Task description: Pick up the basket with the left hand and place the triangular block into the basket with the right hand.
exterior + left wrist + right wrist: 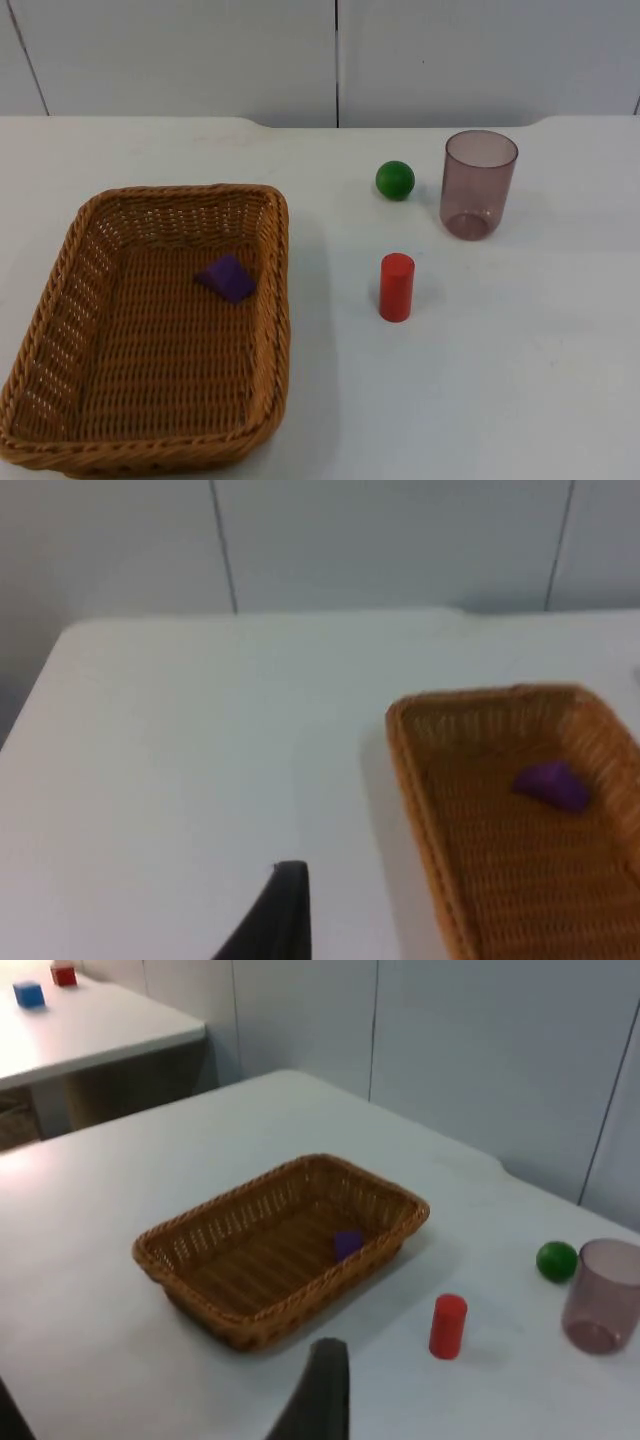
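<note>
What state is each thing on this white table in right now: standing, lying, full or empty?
Brown woven wicker basket: resting flat on the table, holding one block.
Purple triangular block: lying inside the basket, on its floor.
Red cylinder block: standing upright on the table.
Green ball: resting on the table, apart from the cup.
Tinted see-through plastic cup: upright, mouth up, empty.
White table: bearing all of these.
</note>
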Controlling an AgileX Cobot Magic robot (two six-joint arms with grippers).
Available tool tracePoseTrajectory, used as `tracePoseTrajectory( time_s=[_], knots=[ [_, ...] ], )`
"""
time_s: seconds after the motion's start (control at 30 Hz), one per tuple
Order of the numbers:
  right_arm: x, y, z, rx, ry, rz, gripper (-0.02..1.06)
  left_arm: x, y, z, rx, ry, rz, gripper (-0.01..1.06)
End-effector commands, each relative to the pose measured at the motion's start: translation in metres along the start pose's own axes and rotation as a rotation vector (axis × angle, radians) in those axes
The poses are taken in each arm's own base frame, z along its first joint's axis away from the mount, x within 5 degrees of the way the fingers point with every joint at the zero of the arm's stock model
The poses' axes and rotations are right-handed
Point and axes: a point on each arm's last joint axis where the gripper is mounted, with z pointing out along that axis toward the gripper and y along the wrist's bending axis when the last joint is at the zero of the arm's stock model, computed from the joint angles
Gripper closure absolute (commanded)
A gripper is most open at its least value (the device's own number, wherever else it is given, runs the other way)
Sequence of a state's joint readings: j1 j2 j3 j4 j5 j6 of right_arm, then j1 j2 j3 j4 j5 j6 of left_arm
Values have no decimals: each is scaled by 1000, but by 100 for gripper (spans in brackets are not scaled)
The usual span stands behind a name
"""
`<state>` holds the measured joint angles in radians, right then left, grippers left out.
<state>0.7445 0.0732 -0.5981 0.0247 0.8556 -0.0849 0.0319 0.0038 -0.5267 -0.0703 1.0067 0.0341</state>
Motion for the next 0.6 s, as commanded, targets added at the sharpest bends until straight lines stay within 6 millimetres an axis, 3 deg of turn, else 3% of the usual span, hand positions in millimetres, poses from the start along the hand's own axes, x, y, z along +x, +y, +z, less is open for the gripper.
tracePoseTrajectory(
  time_s=[0.0, 0.13, 0.57],
  knots=[
    [2, 0, -1, 12, 15, -3, 26, 5, 4, 0, -36, 41, -20, 0],
    [6, -1, -1, 21, 50, -5, 26, 13, 12, 4, -122, 97, -38, 0],
    [20, 0, -1, 11, 188, 49, 26, 13, 12, 5, -123, 92, -41, 0]
  ],
)
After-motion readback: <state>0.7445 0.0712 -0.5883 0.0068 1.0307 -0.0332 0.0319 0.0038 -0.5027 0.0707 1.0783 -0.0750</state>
